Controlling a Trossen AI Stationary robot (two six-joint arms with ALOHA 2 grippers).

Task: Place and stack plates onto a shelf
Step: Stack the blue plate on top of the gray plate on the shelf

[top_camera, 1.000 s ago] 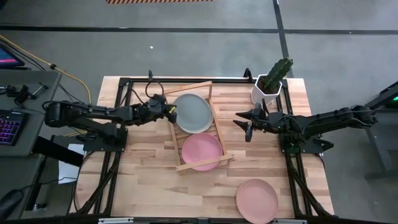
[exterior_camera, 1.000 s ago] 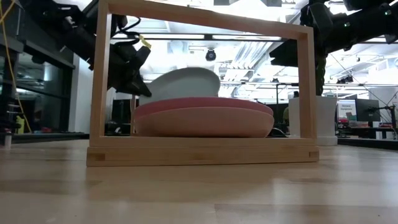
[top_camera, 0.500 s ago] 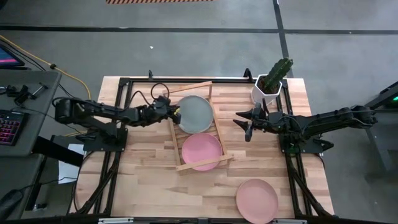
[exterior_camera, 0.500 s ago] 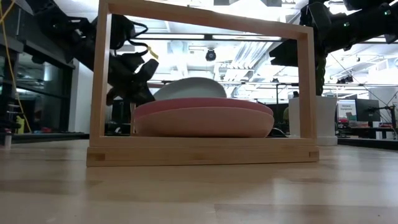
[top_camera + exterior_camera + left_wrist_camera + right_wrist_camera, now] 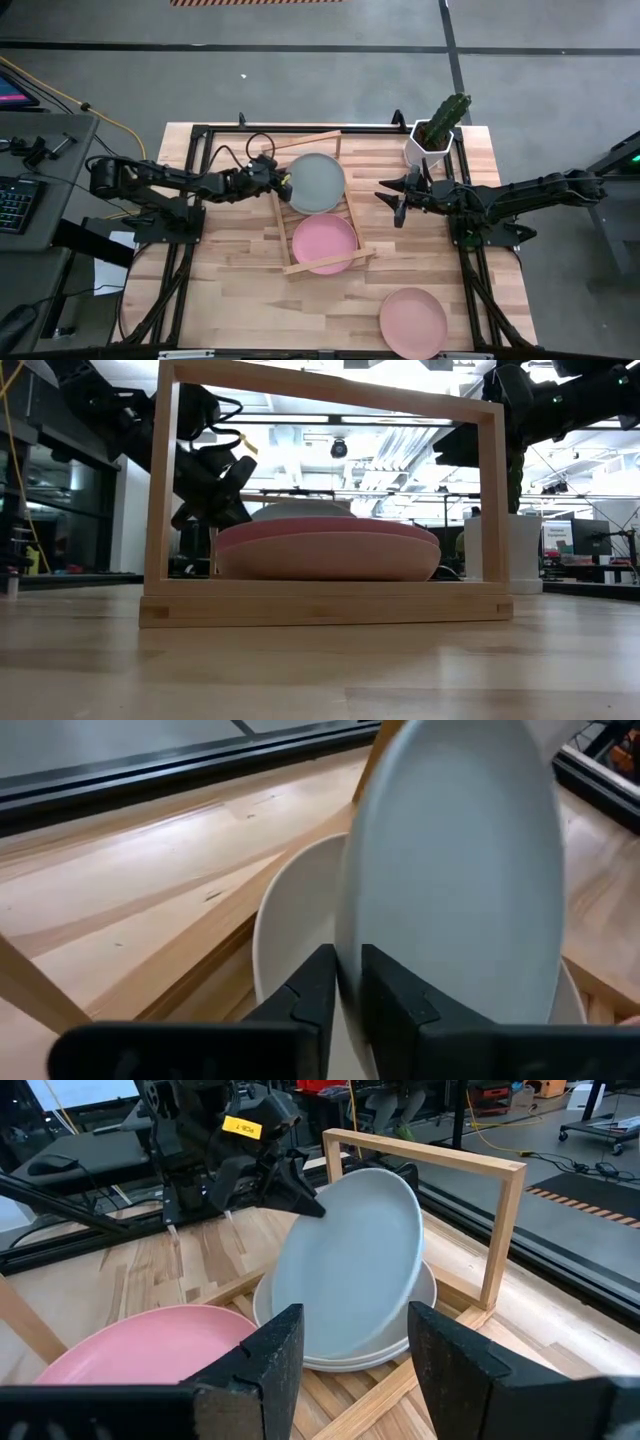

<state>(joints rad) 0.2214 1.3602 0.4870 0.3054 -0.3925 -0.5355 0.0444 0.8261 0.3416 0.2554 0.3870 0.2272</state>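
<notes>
1 overhead view looks straight down on the whole surface (image 5: 240,270); 1 low view looks level through the shelf (image 5: 325,605); 2 wrist views sit close, both facing the mint plate (image 5: 350,1260).

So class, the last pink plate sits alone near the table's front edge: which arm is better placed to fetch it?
Right. The right gripper is open and empty, on the side of the pink plate. The left gripper is shut on the pale plate over the shelf.
</notes>
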